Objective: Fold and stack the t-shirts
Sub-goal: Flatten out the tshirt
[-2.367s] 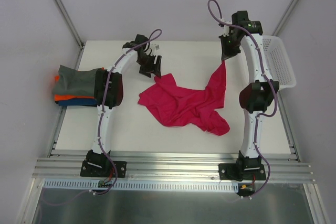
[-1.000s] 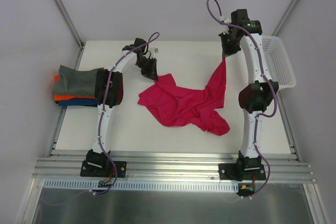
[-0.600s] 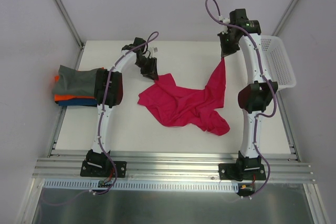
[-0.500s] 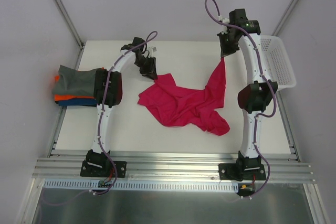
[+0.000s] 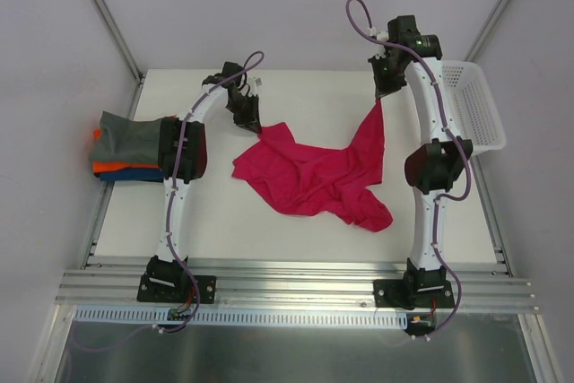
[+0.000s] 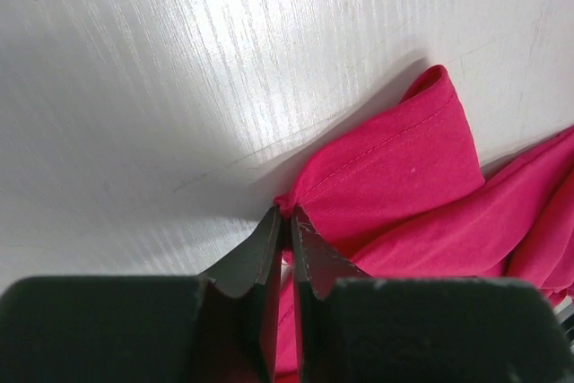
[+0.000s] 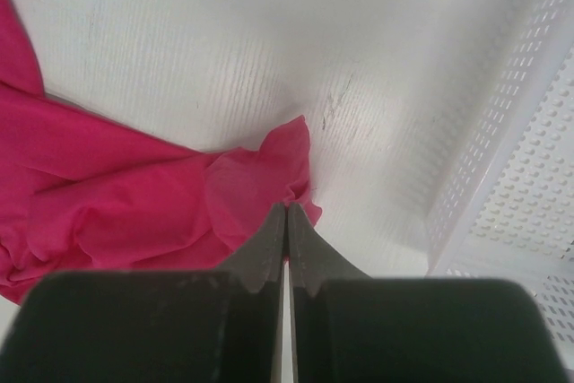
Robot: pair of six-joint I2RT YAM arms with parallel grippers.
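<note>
A magenta-red t-shirt [image 5: 305,177] lies crumpled in the middle of the white table [image 5: 215,213]. My left gripper [image 5: 256,126] is shut on a pinched edge of the t-shirt at its back left corner, low over the table; the left wrist view has the left gripper [image 6: 288,213] nipping a fold of the t-shirt [image 6: 404,168]. My right gripper [image 5: 380,96] is shut on the shirt's back right corner and holds it raised in a peak. In the right wrist view the right gripper [image 7: 287,207] has its jaws pressed together on the t-shirt [image 7: 117,195]. A stack of folded t-shirts [image 5: 126,136], grey on top, sits at the left edge.
A white lattice basket [image 5: 480,105] stands at the table's back right, close to the right arm, and the basket wall [image 7: 529,132] fills the right side of the right wrist view. Orange and blue layers [image 5: 112,168] show under the grey shirt.
My left gripper has shut on the shirt's back left corner and drawn it slightly to the left. The right gripper has shifted a little left and back, still holding its corner up.
</note>
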